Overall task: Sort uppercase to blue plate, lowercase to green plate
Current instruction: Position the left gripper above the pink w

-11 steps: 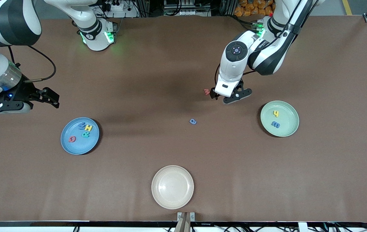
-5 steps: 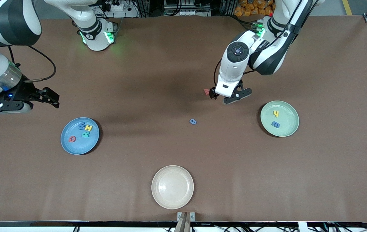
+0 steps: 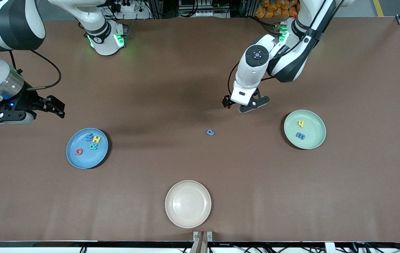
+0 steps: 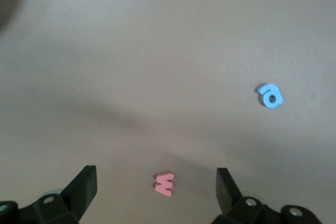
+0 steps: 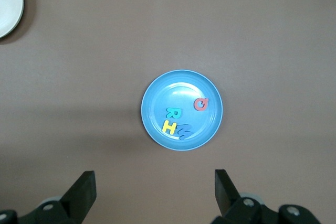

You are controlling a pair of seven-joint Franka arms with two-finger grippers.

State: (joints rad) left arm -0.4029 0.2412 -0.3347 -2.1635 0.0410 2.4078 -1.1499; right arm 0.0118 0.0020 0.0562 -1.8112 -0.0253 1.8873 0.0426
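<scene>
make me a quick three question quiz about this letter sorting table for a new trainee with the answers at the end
1. True or false: the left gripper is open above the red w.
2. How many letters lie on the green plate?
3. Which letter lies on the bare table nearer the front camera than the left gripper? A) yellow H B) small blue letter C) red Q

Key
1. True. Its fingers stand apart on either side of the red w, which lies flat on the table.
2. Two: the yellow h and the blue m.
3. B, the small blue letter. The yellow H and red Q lie on the blue plate.
</scene>
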